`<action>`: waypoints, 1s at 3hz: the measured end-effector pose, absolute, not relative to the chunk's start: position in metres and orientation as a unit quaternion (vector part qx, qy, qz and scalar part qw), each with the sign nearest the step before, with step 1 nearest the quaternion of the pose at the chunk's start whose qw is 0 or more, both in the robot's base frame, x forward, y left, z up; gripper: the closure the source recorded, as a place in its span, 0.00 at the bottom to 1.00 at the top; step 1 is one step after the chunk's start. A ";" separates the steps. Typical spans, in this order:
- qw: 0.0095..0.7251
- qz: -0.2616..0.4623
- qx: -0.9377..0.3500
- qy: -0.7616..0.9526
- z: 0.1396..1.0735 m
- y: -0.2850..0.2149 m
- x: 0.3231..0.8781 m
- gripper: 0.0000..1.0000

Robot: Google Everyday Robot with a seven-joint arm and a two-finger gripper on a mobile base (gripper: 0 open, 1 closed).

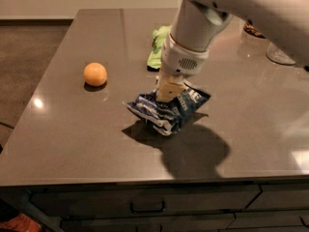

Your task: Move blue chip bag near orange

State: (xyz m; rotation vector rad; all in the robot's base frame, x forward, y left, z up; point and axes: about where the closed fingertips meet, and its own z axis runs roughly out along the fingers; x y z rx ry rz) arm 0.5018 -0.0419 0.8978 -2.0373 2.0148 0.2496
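Note:
The blue chip bag (169, 111), crinkled dark-blue foil with white lettering, hangs just above the grey tabletop (72, 129) near its middle, with its shadow below it. My gripper (169, 94) comes down from the upper right and is shut on the bag's top. The orange (95, 74) sits on the table to the left of the bag, about one bag's width away.
A light-green chip bag (157, 47) lies behind the arm, partly hidden by it. A clear glass object (280, 54) and a dark item (251, 29) stand at the far right. The table's front edge runs below, over drawers (145, 207).

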 end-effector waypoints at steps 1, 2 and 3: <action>0.157 0.100 -0.710 0.680 0.910 -0.010 0.530 1.00; 0.173 0.106 -0.713 0.671 0.915 0.009 0.547 1.00; 0.185 0.109 -0.717 0.663 0.917 0.030 0.564 1.00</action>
